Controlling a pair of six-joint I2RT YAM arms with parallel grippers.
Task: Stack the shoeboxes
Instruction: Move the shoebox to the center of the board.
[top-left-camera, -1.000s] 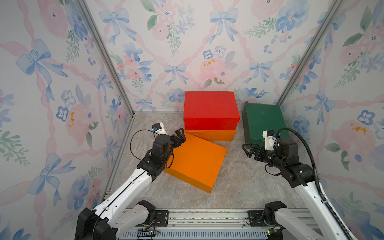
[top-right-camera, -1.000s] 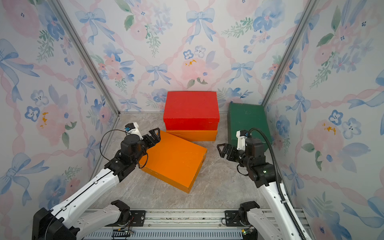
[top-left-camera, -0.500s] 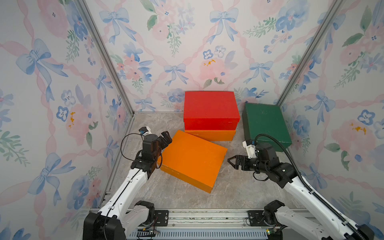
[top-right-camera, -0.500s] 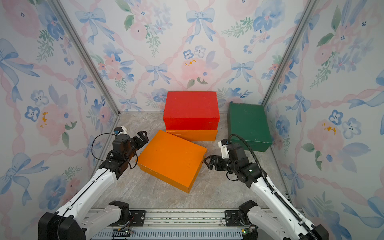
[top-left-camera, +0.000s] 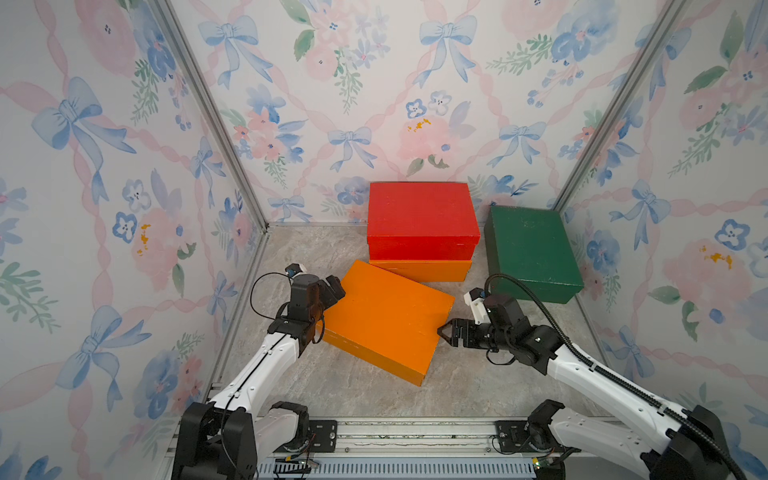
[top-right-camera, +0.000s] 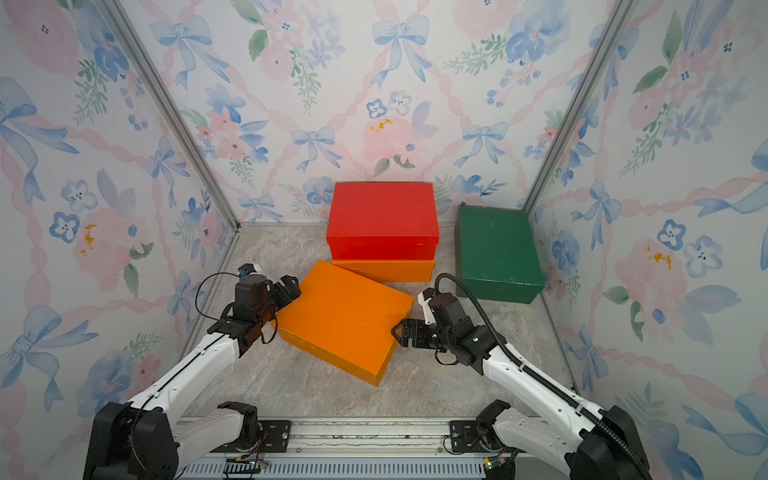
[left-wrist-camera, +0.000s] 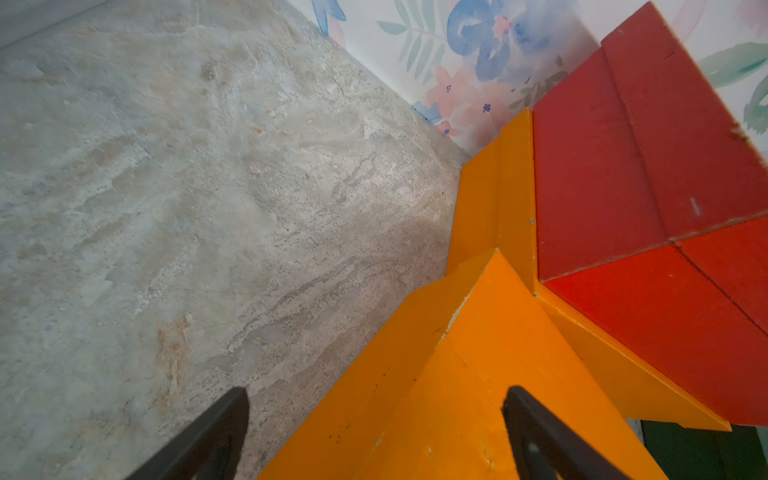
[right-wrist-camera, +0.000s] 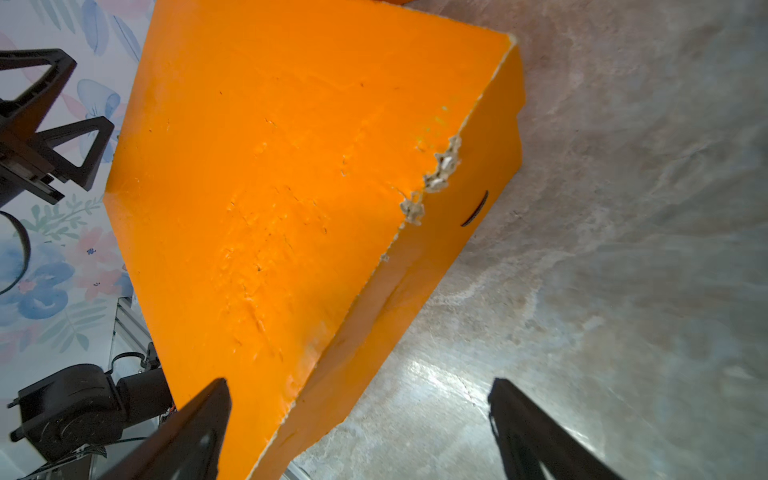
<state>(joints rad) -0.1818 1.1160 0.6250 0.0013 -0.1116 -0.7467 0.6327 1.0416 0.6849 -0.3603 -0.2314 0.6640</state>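
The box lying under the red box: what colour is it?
Orange. The lower box under the red box shows best in a top view.

Marbled tabletop (top-left-camera: 316, 249)
The green shoebox (top-left-camera: 532, 249) lies right of the rear orange shoebox (top-left-camera: 419, 270); the skewed orange shoebox (top-left-camera: 386, 316) before it.

Left gripper (left-wrist-camera: 374, 392), jaws spread, spans one edge of the near orange shoebox (left-wrist-camera: 478, 374). Beyond it, the red shoebox (left-wrist-camera: 623, 174) rests on a second orange shoebox (left-wrist-camera: 498, 195), above the marbled tabletop (left-wrist-camera: 187, 187).
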